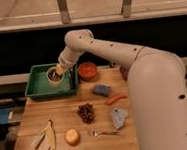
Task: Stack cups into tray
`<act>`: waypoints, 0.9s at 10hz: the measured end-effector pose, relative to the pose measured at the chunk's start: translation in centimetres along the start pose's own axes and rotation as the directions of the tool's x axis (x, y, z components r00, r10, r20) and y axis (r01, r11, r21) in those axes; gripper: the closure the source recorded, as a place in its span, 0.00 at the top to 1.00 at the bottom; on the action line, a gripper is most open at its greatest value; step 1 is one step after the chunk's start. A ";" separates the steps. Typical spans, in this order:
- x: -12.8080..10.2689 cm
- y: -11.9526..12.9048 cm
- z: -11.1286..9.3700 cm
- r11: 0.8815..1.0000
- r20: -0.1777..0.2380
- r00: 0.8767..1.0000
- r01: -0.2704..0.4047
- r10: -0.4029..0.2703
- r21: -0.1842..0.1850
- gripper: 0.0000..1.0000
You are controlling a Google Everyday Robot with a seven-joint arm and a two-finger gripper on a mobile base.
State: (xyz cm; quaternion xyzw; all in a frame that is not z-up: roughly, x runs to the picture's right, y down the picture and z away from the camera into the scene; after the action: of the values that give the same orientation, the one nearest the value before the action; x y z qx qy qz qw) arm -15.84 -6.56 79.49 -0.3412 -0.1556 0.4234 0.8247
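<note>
A white robot arm reaches from the right across a wooden table [66,112] and bends down over the tray [38,90], a green bin at the table's back left corner. The gripper [60,70] hangs just over the tray's right half, in line with a pale cream cup [54,75]. The cup's inside looks dark, possibly the darker cup nested in it, though that is too small to make out. Whether the fingers are pressed onto the cup's rim or standing free of it cannot be told from here.

What matters for the next move is that the cup is in line with the gripper, with no sideways gap, mouth up. Any release or lift would likely run vertically.

A red-orange bowl [88,70] stands just right of the tray, close to the wrist, so a sideways exit that way looks tight
</note>
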 end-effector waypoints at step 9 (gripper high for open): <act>1.7 -1.6 2.5 0.999 -0.020 0.999 -0.048 0.048 -0.016 0.13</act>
State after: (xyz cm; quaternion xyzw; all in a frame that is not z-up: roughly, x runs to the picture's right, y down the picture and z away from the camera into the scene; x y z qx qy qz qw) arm -15.22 -4.82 82.33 -0.3557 -0.1430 0.4383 0.8129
